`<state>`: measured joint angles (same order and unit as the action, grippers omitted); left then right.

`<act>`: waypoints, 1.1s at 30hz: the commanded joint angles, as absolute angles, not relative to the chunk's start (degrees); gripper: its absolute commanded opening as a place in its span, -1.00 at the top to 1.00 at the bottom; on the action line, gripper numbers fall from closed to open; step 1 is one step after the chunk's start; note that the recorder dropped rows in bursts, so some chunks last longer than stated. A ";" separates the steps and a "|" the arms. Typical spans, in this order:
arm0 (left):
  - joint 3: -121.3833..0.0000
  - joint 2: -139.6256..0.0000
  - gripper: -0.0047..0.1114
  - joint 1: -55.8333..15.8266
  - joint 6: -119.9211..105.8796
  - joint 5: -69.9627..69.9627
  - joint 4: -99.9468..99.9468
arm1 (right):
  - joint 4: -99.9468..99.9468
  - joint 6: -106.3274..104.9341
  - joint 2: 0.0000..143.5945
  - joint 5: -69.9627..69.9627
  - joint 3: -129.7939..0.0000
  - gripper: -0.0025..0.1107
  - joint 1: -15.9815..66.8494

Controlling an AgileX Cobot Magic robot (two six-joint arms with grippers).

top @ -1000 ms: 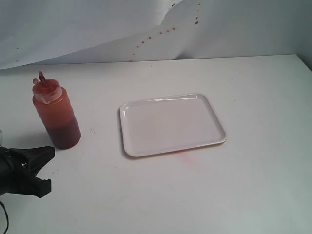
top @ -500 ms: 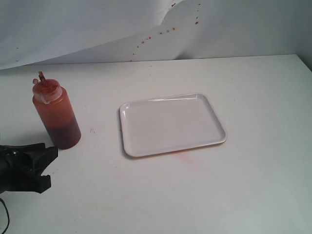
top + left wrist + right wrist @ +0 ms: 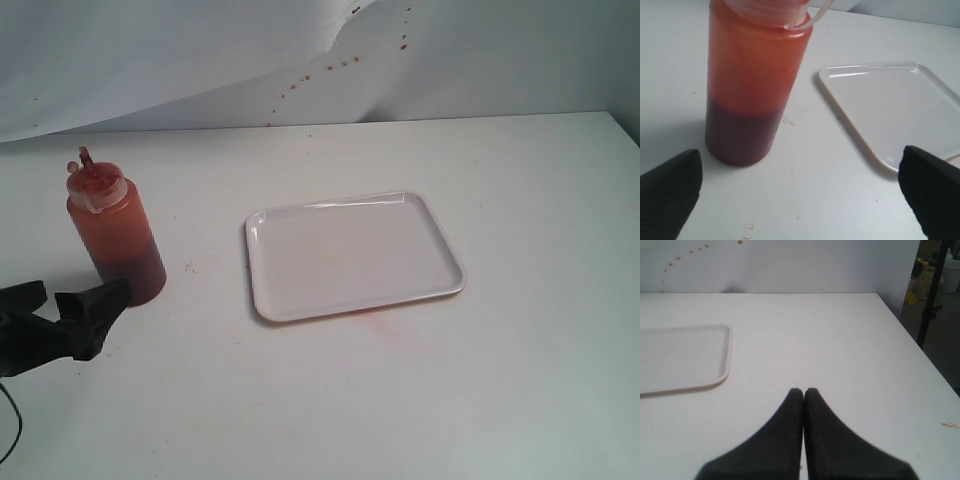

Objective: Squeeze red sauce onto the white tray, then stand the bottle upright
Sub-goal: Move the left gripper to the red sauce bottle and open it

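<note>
Left gripper (image 3: 62, 300) low, just short of the bottle (image 3: 115, 235), wide apart; right gripper (image 3: 803, 395) together.

The bottle (image 3: 115, 240) stands upright on the left of the table (image 3: 500, 380), well apart from the bare tray (image 3: 350, 255). The left gripper (image 3: 82, 290), jaws apart, sits low just before the bottle's base. A faint pink smear (image 3: 385, 318) marks the table by the tray's near edge.

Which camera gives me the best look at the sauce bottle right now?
The exterior view: the bottle stands upright and whole there, nozzle and tethered cap included, left of the white tray. The left wrist view shows its body close up but crops the nozzle. The right wrist view does not show it.
</note>
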<state>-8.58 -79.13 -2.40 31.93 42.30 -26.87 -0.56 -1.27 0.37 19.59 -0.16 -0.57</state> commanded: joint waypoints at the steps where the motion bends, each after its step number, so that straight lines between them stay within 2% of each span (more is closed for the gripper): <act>1: -9.00 -79.28 -0.88 -2.20 32.50 43.74 -26.12 | -0.40 -1.16 0.00 19.49 0.00 0.96 -0.65; 13: -9.00 -79.28 -0.88 -2.20 32.50 43.55 -26.12 | -0.40 -1.16 0.00 19.49 0.00 0.96 -0.65; 22: -9.00 -79.28 -0.88 -2.20 27.12 43.31 -35.75 | -0.40 -1.16 0.00 19.49 0.00 0.96 -0.65; 33: -9.00 -79.68 -0.88 -2.20 24.35 43.30 -31.59 | -0.40 -1.16 0.00 19.49 0.00 0.96 -0.65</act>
